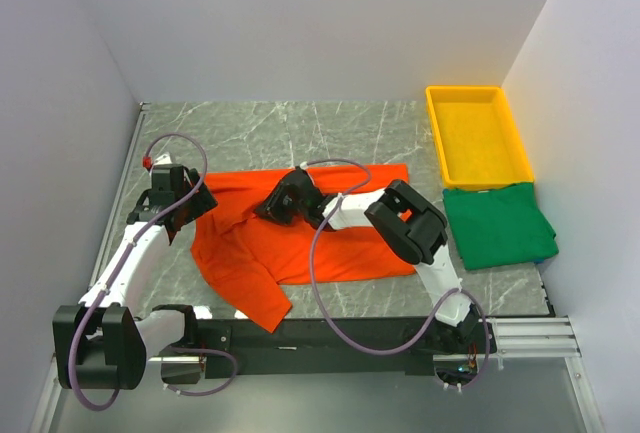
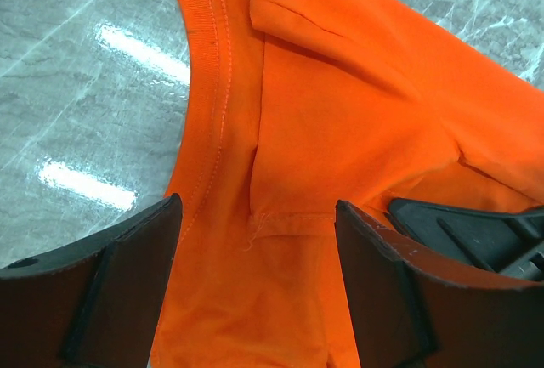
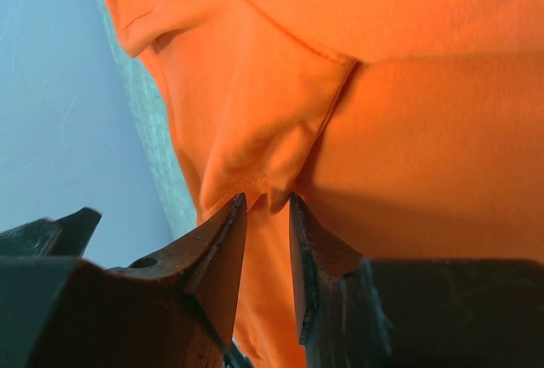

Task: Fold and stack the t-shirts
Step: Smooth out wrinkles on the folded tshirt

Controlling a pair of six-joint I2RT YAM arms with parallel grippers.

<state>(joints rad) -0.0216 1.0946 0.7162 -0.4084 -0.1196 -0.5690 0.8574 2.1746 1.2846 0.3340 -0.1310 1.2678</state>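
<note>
Your soft orange shirt (image 1: pixel 360 258), rumpled on the veined worktop (image 1: pixel 300 133)
Right jaws pinch a hemmed fold of it; left jaws stand wide apart over the stitched edge.

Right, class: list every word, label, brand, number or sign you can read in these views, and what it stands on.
None can be read.
The orange t-shirt, green t-shirt, yellow tray and marble table bear no print.
The left claw and right claw show no marking.
The red tag near the left claw is too small to read.
</note>
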